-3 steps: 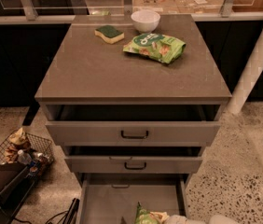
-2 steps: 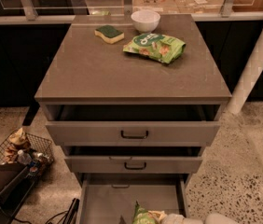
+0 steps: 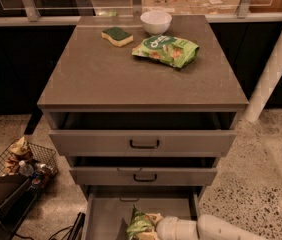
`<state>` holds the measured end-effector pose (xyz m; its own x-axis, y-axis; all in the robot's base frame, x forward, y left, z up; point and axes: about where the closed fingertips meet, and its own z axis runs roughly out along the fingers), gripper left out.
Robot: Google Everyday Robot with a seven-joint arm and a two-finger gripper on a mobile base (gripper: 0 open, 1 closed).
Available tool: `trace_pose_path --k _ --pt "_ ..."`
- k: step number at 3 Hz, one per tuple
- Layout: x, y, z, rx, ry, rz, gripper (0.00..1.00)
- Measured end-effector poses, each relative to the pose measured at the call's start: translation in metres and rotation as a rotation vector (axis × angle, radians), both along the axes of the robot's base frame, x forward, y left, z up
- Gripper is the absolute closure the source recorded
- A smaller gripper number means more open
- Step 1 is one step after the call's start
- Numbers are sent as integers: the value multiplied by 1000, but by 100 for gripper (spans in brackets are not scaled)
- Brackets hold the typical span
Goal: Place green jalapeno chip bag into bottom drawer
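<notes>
The bottom drawer [image 3: 108,213] is pulled open at the bottom of the camera view, a plain grey box with a flat floor. The green jalapeno chip bag [image 3: 139,225], pale green, stands up over the drawer's floor near its middle. My gripper [image 3: 153,227] comes in from the lower right on a white arm [image 3: 216,229], shut on the bag's right side. The lower part of the bag and the front of the drawer are cut off by the picture's edge.
Two wider grey drawers, top [image 3: 143,143] and middle [image 3: 143,175], stand slightly open above. On the cabinet top [image 3: 106,79] lie a brighter green chip bag [image 3: 167,49], a sponge [image 3: 117,35] and a white bowl [image 3: 156,21]. A wire basket [image 3: 23,161] sits on the floor left; a white post [image 3: 276,69] stands right.
My arm has reached further left over the bottom drawer, carrying the pale green bag leftward with it. More of the white arm shows now.
</notes>
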<state>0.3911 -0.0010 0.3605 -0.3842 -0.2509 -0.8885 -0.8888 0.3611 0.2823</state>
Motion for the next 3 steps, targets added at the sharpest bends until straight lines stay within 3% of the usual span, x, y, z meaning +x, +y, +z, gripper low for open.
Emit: trace_pose_path --k 2,3 --pt "34 30 -54 38 -45 -19 100" --pt "34 32 -56 41 -44 -19 85"
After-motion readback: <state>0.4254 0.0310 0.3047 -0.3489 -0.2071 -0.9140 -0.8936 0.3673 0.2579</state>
